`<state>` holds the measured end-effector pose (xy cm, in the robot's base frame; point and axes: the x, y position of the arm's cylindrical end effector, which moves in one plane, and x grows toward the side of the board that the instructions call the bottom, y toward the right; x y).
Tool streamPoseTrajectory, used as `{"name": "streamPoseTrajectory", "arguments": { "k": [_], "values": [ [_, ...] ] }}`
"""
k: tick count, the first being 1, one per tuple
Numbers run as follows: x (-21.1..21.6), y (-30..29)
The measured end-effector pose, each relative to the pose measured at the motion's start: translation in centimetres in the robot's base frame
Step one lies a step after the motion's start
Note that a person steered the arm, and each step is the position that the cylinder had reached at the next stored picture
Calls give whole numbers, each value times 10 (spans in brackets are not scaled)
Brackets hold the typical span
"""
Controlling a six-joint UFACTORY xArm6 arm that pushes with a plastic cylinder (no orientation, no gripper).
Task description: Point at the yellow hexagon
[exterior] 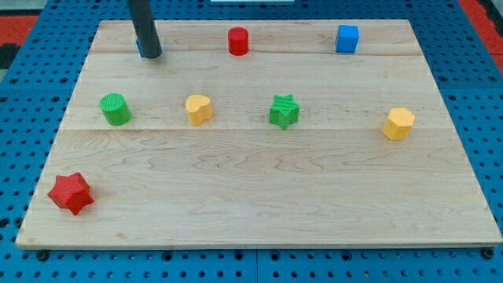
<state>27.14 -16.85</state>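
Tip: my tip sits at the board's top left; I run a bare rod, so no pincer exists to be apart or together.
Rod: its upper part is cut off by the view's top.
Board: I see the wooden board whole.
Hidden block: a blue block just peeks out behind my tip, shape unclear.
Yellow hexagon: the yellow hexagon lies at the view's right, well apart from my tip.
Others: red star, green cylinder, green star, yellow block of unclear shape, blue cube, red cylinder.
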Motion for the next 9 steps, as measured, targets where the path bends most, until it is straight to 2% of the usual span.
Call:
{"name": "streamPoseTrajectory", "arguments": {
  "k": [1, 2, 3, 4, 5, 6, 7, 8, 9],
  "values": [
    [-4, 9],
    [-5, 51],
    [43, 60],
    [48, 120],
    [89, 195],
    [105, 317],
    [135, 345],
    [121, 386],
    [112, 456]
  ]
}}
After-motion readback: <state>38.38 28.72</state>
